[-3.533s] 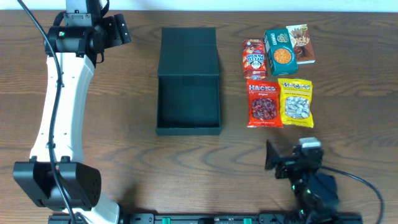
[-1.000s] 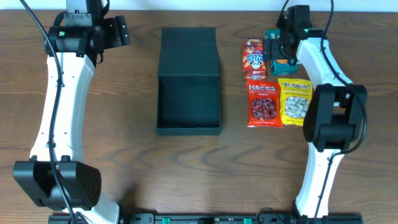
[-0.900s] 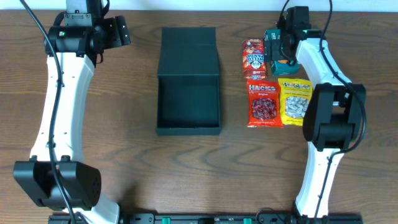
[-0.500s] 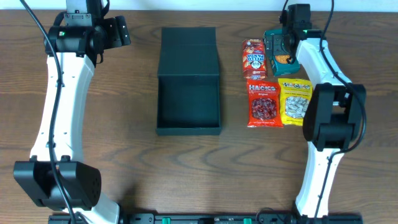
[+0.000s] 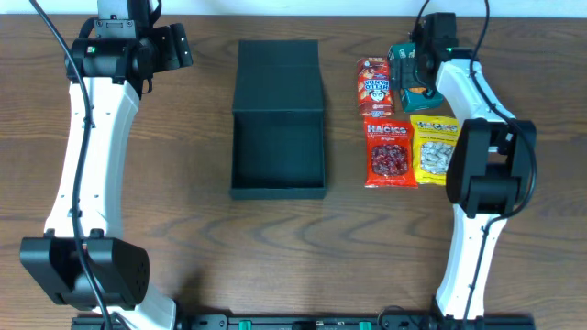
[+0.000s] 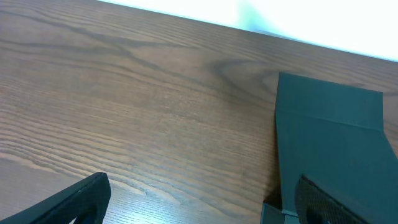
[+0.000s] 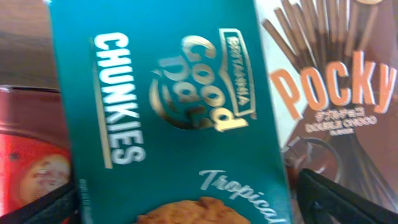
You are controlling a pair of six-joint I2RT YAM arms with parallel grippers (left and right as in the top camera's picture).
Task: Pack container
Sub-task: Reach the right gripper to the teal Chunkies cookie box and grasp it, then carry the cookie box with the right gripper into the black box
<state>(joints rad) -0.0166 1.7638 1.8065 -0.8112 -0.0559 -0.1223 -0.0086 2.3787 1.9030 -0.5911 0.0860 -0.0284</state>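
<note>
The container (image 5: 278,151), a dark shallow box, lies open mid-table with its flap lid (image 5: 278,75) folded back flat. It shows nothing inside. My left gripper (image 5: 179,46) hangs open left of the lid, whose corner (image 6: 336,143) shows in the left wrist view; its jaws (image 6: 199,211) frame bare wood. My right gripper (image 5: 417,73) is low over the teal Chunkies snack box (image 5: 402,66). Its open jaws (image 7: 186,208) straddle that box (image 7: 168,106), one finger along each long side.
A brown Pocky box (image 7: 336,81) lies against the teal box's right side, a red panda packet (image 5: 373,87) on its left. A red bag (image 5: 389,153) and a yellow bag (image 5: 437,151) lie in front of them.
The right arm swung from the table's near edge to the snack row and has hovered over the teal box for the last second, which shifted slightly. The left arm stayed still.
</note>
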